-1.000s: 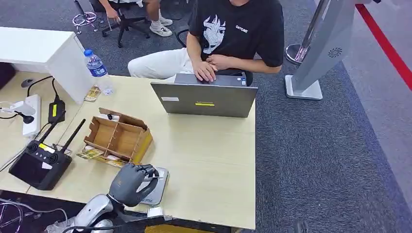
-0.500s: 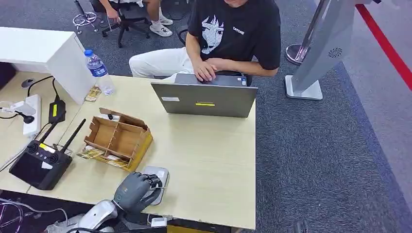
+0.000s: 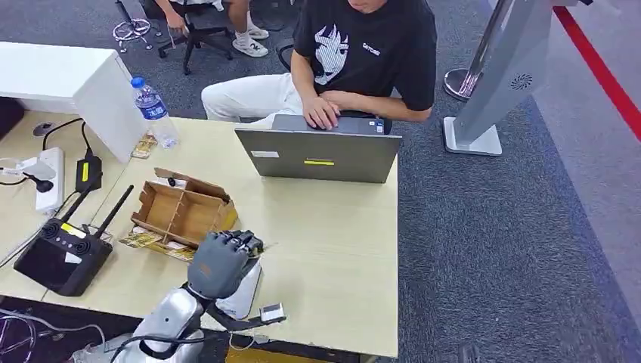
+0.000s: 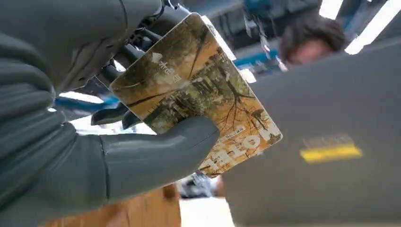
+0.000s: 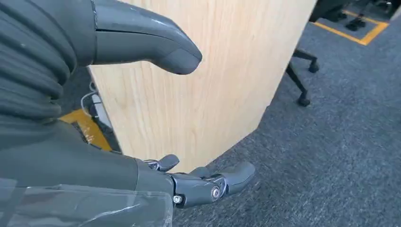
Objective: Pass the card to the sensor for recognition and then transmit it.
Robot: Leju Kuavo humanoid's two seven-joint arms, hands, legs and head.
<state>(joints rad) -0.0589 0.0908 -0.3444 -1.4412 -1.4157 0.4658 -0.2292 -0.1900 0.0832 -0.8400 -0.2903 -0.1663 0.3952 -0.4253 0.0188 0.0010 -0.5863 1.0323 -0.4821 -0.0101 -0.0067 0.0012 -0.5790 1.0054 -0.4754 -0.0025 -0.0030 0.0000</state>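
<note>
— While the left hand [image 3: 219,263] hangs above the grey sensor [image 3: 243,293] at the table's [image 3: 332,249] near edge, what does it carry?

— The card [image 4: 198,94], pinched between thumb [image 4: 156,151] and dark fingers [image 4: 118,71], autumn trees printed on its face.

— And the right hand [image 5: 142,142]?

— Empty, fingers apart, low beside the table's wooden side, over grey carpet.

— What else stands around?

— A cardboard box [image 3: 184,214] just beyond the left hand, a laptop [image 3: 317,155] farther off, a person [image 3: 363,53] sitting there.
</note>
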